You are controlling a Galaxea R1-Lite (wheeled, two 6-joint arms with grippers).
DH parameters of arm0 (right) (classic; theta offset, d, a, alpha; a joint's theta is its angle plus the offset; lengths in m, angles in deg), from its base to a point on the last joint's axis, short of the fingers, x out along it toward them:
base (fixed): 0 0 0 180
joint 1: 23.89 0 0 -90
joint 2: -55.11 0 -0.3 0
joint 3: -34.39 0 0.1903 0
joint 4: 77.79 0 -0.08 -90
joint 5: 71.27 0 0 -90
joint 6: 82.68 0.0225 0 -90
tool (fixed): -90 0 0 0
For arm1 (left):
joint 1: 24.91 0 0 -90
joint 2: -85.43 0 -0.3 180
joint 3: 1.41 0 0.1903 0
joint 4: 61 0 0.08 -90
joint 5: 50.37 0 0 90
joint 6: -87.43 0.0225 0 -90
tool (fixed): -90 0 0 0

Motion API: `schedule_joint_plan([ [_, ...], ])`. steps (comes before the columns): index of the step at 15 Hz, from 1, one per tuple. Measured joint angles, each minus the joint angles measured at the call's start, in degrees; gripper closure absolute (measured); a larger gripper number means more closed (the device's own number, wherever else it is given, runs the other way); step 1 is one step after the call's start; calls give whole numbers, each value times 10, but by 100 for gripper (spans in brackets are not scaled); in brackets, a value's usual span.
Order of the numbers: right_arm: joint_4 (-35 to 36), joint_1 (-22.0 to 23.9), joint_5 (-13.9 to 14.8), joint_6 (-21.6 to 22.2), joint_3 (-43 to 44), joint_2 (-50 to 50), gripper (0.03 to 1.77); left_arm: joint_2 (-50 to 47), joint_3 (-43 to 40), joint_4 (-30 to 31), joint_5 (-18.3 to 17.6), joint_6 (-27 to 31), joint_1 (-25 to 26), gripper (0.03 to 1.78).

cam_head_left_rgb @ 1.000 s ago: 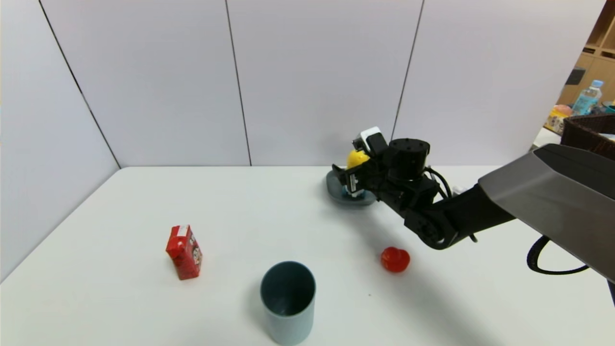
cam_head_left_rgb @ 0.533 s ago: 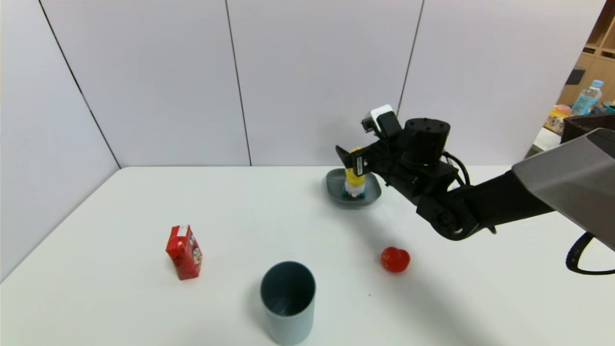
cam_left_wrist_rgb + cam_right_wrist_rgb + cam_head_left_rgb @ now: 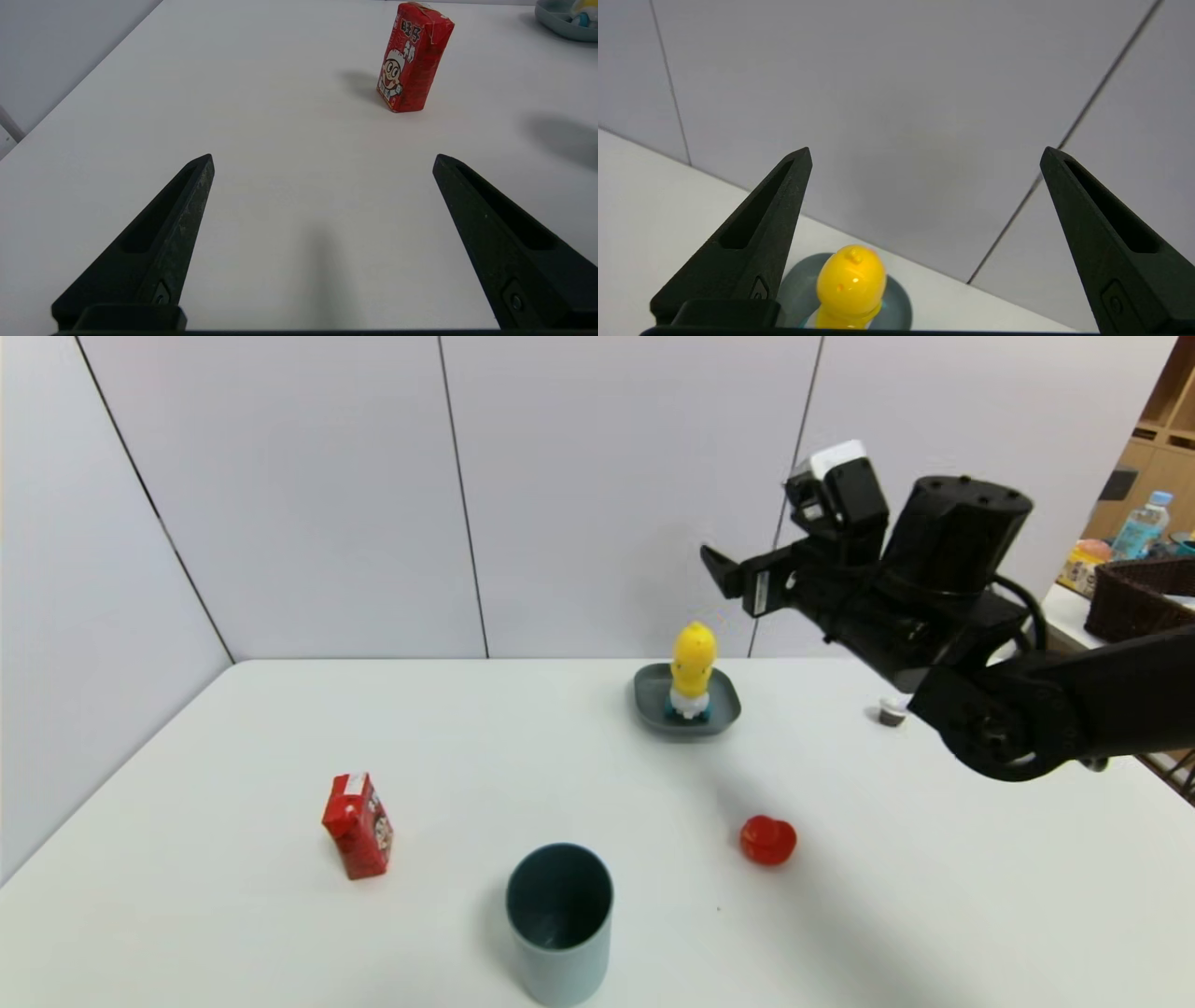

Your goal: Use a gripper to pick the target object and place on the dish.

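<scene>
Standing upright on the dish [image 3: 721, 707], the target object [image 3: 693, 677] sits clear below the spread, empty right gripper [image 3: 733, 581].

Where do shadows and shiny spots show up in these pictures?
Left wrist view: the red carton throws a soft shadow on the table, with another blurry shadow nearer the camera. Right wrist view: a bright glint sits on the yellow toy. Head view: faint shadow beside the cup.

R end effector [image 3: 924, 158] fingers spread wide, empty; yellow toy [image 3: 850, 284] upright on dish [image 3: 896, 303] below.
</scene>
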Motion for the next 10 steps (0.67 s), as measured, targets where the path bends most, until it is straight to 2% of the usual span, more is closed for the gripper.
schedule_joint_plan([
  [3, -27, 23, 0, -12, -16, 80, 11, 0, 0, 0, 0, 0, 0, 12],
  [10, -228, 96, -5, -10, -111, 319, 11, 0, 0, 0, 0, 0, 0, 12],
])
